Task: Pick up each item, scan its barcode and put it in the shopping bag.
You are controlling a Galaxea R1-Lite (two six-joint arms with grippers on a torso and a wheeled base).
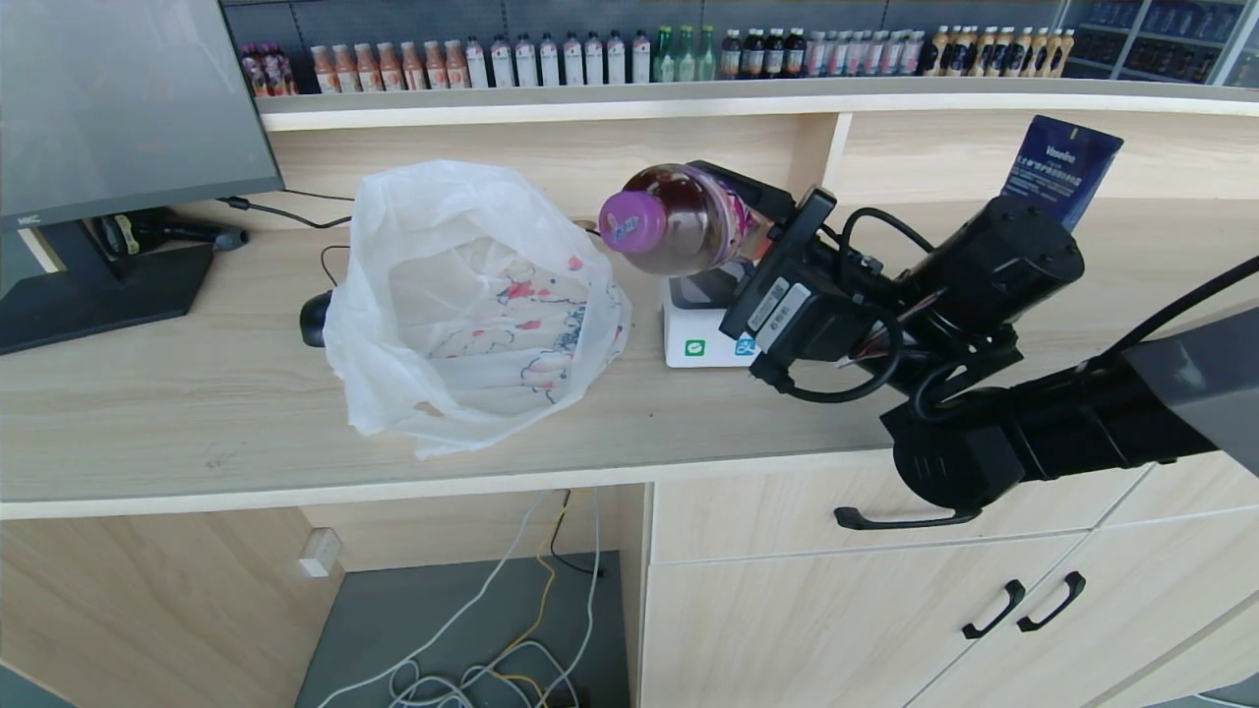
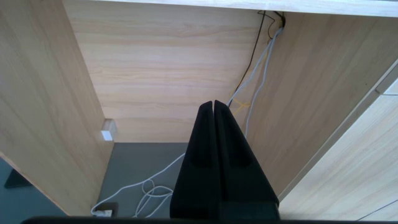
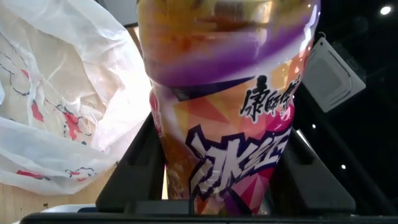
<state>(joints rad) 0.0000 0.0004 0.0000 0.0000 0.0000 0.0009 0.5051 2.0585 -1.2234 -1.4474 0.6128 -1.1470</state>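
Low on the left, the left gripper points towards the opening beneath the wooden counter, its fingers pressed together, with loose cables on the floor beyond. On the counter, a black computer mouse sits just beside an open white plastic shopping bag. Right of the bag, the right gripper is clamped on a drink bottle held sideways in the air, purple cap towards the bag, above a white scanner box
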